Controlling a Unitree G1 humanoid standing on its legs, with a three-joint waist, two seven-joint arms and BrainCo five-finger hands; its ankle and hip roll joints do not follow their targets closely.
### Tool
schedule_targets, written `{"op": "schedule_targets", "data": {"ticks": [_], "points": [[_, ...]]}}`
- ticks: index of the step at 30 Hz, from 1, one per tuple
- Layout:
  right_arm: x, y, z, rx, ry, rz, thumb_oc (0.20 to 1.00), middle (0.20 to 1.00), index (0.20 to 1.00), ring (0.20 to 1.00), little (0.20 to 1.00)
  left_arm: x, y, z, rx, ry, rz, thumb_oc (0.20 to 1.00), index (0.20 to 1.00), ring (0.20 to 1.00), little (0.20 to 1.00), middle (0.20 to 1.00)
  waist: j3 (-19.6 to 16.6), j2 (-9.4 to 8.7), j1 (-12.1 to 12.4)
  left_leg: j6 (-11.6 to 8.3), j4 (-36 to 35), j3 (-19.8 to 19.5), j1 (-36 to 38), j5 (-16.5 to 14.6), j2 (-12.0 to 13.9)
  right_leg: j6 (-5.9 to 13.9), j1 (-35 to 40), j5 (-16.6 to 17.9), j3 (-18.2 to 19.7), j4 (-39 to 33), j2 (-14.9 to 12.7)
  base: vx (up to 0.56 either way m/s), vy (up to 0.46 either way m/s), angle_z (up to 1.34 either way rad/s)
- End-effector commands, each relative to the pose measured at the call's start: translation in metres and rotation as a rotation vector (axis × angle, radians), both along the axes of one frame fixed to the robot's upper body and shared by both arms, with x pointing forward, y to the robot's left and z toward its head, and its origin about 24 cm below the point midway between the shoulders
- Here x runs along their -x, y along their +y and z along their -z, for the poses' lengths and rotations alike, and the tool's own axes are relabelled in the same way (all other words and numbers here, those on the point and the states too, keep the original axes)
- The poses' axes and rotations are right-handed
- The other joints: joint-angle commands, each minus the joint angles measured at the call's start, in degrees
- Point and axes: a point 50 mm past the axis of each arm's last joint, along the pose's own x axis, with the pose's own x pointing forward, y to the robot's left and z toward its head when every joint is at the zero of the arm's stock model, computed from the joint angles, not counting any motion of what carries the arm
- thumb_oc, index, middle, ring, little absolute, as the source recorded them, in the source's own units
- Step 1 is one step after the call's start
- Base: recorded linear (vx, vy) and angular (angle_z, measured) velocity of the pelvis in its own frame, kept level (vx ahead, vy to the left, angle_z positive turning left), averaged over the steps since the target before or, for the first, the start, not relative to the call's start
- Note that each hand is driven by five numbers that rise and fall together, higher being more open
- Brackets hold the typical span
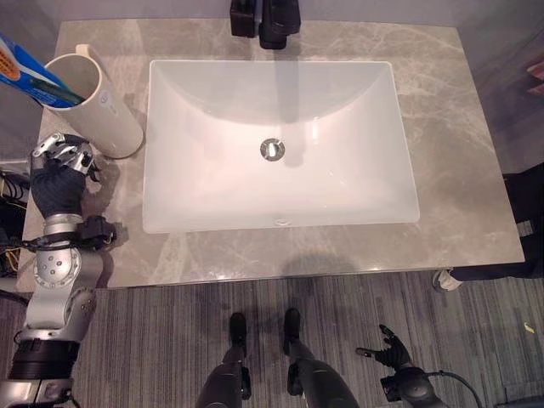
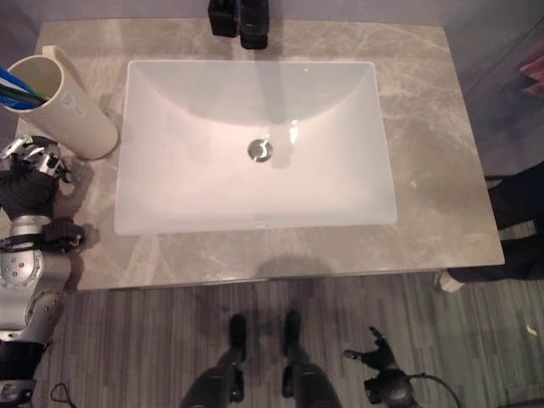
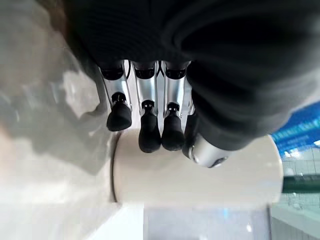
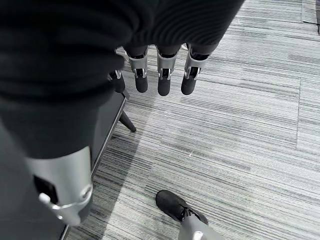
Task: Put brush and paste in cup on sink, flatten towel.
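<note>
A cream cup (image 1: 100,102) stands on the grey marble counter (image 1: 476,170) left of the sink, tilted toward the view's corner. A blue toothpaste tube (image 1: 25,68) sticks out of its mouth, and a dark green handle (image 3: 301,184) shows beside the tube. My left hand (image 1: 59,174) hovers just in front of the cup's base. Its fingers (image 3: 149,134) are curled nearly shut and point at the cup's side (image 3: 200,180) without closing round it. My right hand (image 1: 393,348) hangs low over the floor with its fingers spread and nothing in it.
The white rectangular basin (image 1: 357,93) with a metal drain (image 1: 272,149) fills the counter's middle. A black faucet (image 1: 270,21) stands at the back edge. A person's dark leg (image 1: 529,221) and pale shoe (image 1: 446,279) show at the counter's right end.
</note>
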Motion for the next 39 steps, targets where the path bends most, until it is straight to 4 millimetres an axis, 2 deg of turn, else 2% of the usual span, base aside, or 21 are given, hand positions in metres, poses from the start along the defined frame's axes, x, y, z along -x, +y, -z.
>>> {"op": "schedule_targets", "data": {"ticks": [1,8,15,24,39], "points": [[0.015,-0.008,0.006,0.031,0.055,0.014,1.0,1.0,1.0,1.0,1.0,0.009,0.0,0.005,-0.016,0.005,0.025,0.2,0.2,0.2,0.2,0.2,-2.5,0.19,0.3,-3.73,0.1,-4.4,2.1,-2.9,2.5,5.54,3.4,-2.1,-0.3,-0.1,-5.6,0.03,-0.019,-0.03],[0.019,-0.013,0.005,0.04,0.059,0.028,1.0,1.0,1.0,1.0,1.0,0.027,-0.003,0.018,0.018,0.039,0.072,0.2,0.2,0.2,0.2,0.2,-3.3,0.83,1.0,-3.92,0.1,-4.8,2.8,-2.9,2.6,5.32,4.2,-2.6,-1.0,-0.1,-5.4,0.0,0.0,0.0],[0.019,-0.014,0.004,0.038,0.056,0.01,1.0,1.0,1.0,1.0,1.0,0.02,-0.008,0.025,0.021,0.103,0.147,0.2,0.2,0.2,0.2,0.2,-3.3,1.44,0.7,-4.06,0.1,-4.6,2.2,-2.3,2.8,5.28,3.5,-2.2,-1.1,-0.1,-5.3,-0.01,-0.004,0.02],[0.023,-0.013,0.005,0.029,0.067,0.009,1.0,1.0,1.0,1.0,1.0,0.004,-0.01,0.008,0.015,0.044,0.109,0.2,0.2,0.2,0.2,0.2,-2.6,1.57,-0.6,-4.12,0.1,-3.8,0.7,-2.1,2.9,5.42,1.6,-1.7,-0.3,-0.1,-5.3,0.0,-0.001,-0.04],[0.017,-0.012,0.002,0.024,0.047,0.008,1.0,1.0,1.0,1.0,1.0,-0.012,0.001,-0.016,0.008,-0.045,-0.017,0.2,0.2,0.2,0.2,0.2,-2.6,0.52,-1.3,-4.23,0.1,-3.6,-0.3,-2.3,3.4,5.35,0.4,-1.9,0.4,-0.1,-4.8,0.0,0.0,-0.02]]}}
